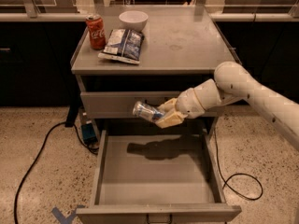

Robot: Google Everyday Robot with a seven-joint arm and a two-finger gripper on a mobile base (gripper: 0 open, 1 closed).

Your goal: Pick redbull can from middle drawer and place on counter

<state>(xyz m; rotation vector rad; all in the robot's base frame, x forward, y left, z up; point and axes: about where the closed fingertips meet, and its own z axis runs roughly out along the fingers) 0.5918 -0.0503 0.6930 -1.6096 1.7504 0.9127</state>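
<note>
The hand grips the redbull can tilted, in the air over the open middle drawer (out of it, then), just below the surface's front edge. Left: lifting and setting it down, likely toward the middle.

1. The redbull can is shiny silver metal. It is clasped in the gripper, smooth cream plastic, above the middle drawer.
2. The drawer is smooth, matt grey metal.
3. The counter is dull grey metal with faint stains.
4. On the counter are a glossy red can, a glossy white bowl and a crinkled, shiny snack bag.
5. The floor is speckled and stone-like.
</note>
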